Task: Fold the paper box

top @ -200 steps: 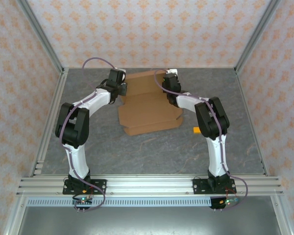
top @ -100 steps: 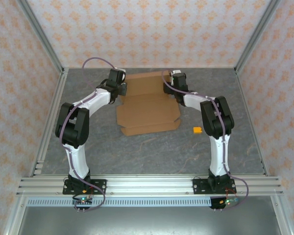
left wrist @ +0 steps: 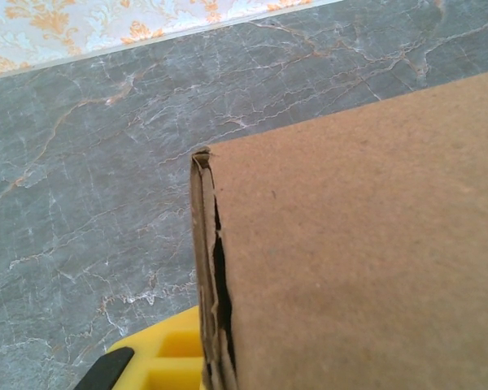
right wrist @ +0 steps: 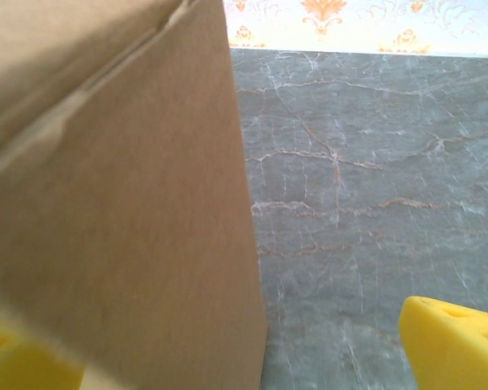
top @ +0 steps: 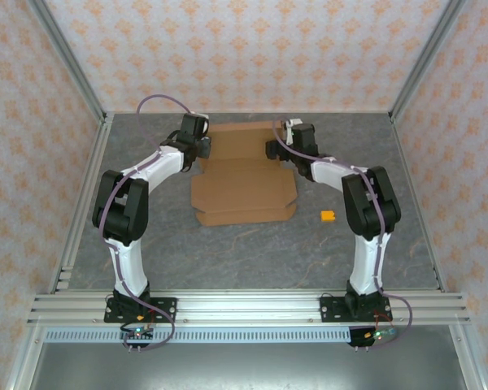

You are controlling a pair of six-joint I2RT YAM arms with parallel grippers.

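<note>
From my feed I see a grey, white-veined marble-look tabletop (top: 252, 252) across the middle of the frame, evenly lit, with pale peach walls printed with orange florals (top: 252, 49) along the top and both sides, and silver aluminium posts (top: 65, 57) slanting in from the upper corners.

The top external camera is looking steeply down from above and behind the arms, whose left base (top: 137, 307) and right base (top: 356, 307) are sitting toward 6 o'clock. From far off it is taking in the whole table (top: 252, 252). The left wrist camera is hanging very close over the paper box (left wrist: 366, 244), facing table stretching toward 12 o'clock. The right wrist camera is sitting just as close, with cardboard at 9 o'clock and table at 3. All three are sharing the box's far end.
</note>
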